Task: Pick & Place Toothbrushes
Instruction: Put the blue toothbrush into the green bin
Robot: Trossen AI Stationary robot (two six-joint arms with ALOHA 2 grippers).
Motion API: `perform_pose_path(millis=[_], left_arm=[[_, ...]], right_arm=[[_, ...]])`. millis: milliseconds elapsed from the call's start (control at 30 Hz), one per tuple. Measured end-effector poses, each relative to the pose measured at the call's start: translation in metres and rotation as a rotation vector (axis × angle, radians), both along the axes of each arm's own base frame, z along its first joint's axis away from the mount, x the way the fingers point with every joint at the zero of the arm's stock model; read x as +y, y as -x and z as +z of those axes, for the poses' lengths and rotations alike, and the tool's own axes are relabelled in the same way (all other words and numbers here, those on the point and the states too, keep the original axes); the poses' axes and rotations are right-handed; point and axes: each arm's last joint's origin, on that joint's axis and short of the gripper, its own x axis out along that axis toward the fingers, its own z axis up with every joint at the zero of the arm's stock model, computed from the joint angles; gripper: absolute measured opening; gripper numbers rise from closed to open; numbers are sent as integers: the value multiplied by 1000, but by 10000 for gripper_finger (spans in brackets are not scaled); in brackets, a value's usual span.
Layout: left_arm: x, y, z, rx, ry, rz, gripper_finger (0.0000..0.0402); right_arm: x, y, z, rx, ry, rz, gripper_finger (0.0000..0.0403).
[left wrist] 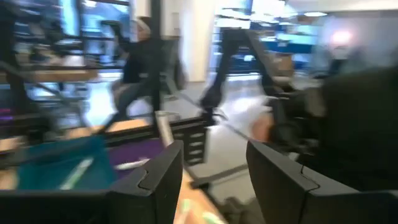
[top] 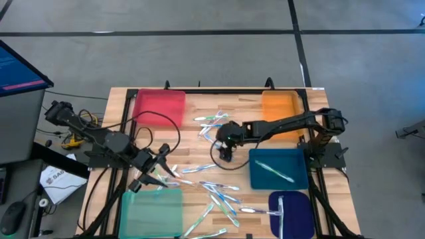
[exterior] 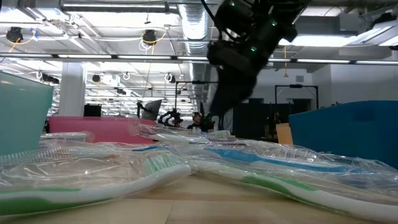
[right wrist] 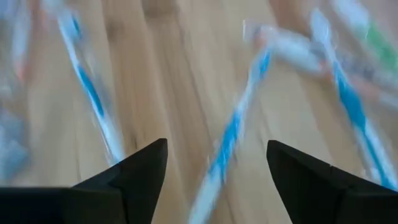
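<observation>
The right pincer [right wrist: 214, 163], fingers apart and empty, hangs over thin blue-and-white plastic toothbrushes [right wrist: 231, 134] on the wooden desk [right wrist: 174, 74], probably picking one next.

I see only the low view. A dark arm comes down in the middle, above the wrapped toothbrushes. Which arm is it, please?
Observer: The right one. From above, the right end effector hangs over the middle of the wooden table.
Operator: Does it hold something?
Observer: No. Its wrist view shows the fingers apart and empty, above a thin blue-and-white plastic toothbrush.
Operator: Is any toothbrush in a tray already?
Observer: Yes. The teal-blue rectangular plastic tray holds one pale toothbrush, and the flat purple tray holds another.
Operator: And the other arm?
Observer: The left end effector is open and empty at the table's left side.
</observation>
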Motion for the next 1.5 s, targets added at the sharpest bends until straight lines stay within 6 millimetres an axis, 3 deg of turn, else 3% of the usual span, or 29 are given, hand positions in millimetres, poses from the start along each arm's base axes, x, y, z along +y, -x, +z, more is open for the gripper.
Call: perform_pose_path(millis=[100, 233, 367, 533, 900, 1067, 1333, 1500], left_arm=[[2, -2, -3, 3, -63, 91, 172], [3, -4, -4, -53, -200, 162, 172], [5, -7, -5, -57, -227, 217, 172], [6, -9, -4, -67, -227, 228, 172], [6, -9, -2, -99, -237, 229, 172], [6, -9, -1, -113, -238, 232, 172], [7, -9, 0, -122, -251, 232, 172], [7, -9, 0, -124, -248, 232, 172]], right_arm=[[-4, -8, -1, -8, 1, -12, 271], [-8, -15, -18, 42, 1, -49, 271], [-13, -23, -34, 105, 17, -100, 271], [-21, -34, -37, 115, 58, -153, 271], [-4, -33, -36, 140, 89, -58, 271], [1, -33, -56, 211, 117, 6, 271], [-9, -35, -65, 229, 85, -46, 268], [-12, -34, -66, 234, 52, -36, 229]])
